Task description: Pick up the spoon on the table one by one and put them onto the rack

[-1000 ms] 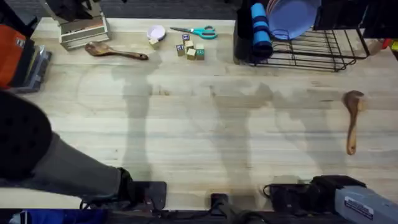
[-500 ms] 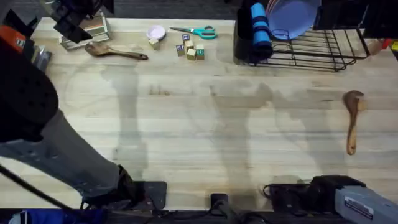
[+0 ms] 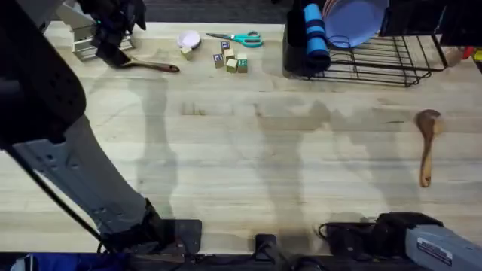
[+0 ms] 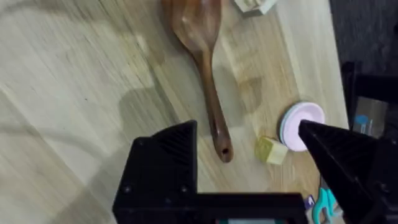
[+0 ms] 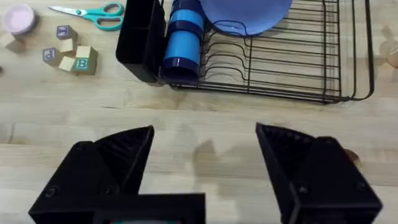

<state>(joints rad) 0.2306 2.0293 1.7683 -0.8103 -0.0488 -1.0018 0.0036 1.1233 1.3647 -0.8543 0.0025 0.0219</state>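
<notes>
The brown wooden spoon point(image 4: 205, 62) lies flat at the worktop's point(image 3: 248, 150) far left corner; the left gripper point(image 4: 255, 149), jaws apart, hangs over its handle because that thin part suits grasping. The right gripper point(image 5: 205, 155) waits with jaws apart, facing the black wire rack point(image 5: 286, 56).

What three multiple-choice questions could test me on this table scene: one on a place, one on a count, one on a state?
1. Where does the left end effector hover?
A. over the rack
B. over the far-left spoon
C. over the scissors

2. How many wooden spoons lie on the table?
A. one
B. two
C. four

3. The right end effector is:
A. open, empty
B. shut on a spoon
C. shut on a block

Answers: 1 B, the handle lies between its fingers in the left wrist view; 2 B, the second spoon lies right; 3 A, bare table shows between its fingers.
</notes>
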